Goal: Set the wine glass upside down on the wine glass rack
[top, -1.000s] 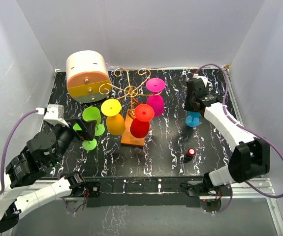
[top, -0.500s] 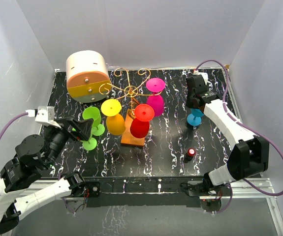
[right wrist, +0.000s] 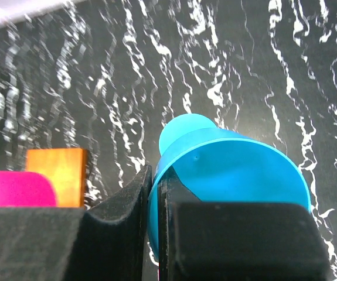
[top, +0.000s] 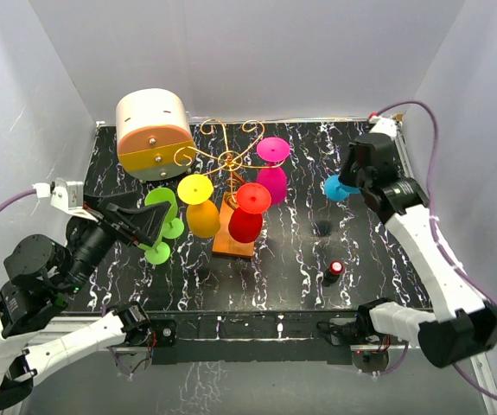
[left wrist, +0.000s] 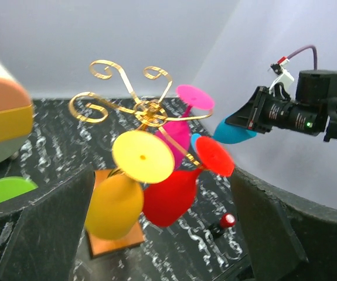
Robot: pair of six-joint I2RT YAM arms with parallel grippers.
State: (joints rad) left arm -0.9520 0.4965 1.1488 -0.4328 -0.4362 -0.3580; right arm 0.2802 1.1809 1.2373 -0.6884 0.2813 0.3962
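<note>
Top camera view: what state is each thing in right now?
Blue plastic wine glass: held above the table.
Right gripper: jaws shut on it.
Left gripper: jaws open, empty.
Yellow wine glass, red wine glass, magenta wine glass: upside down on gold wire rack.
Green wine glass: unheld, orientation unclear.

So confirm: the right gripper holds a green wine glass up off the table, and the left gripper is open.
Wrong colour: the right gripper holds a blue wine glass, not green, as the right wrist view shows. It is up off the table, and the left gripper is open.
</note>
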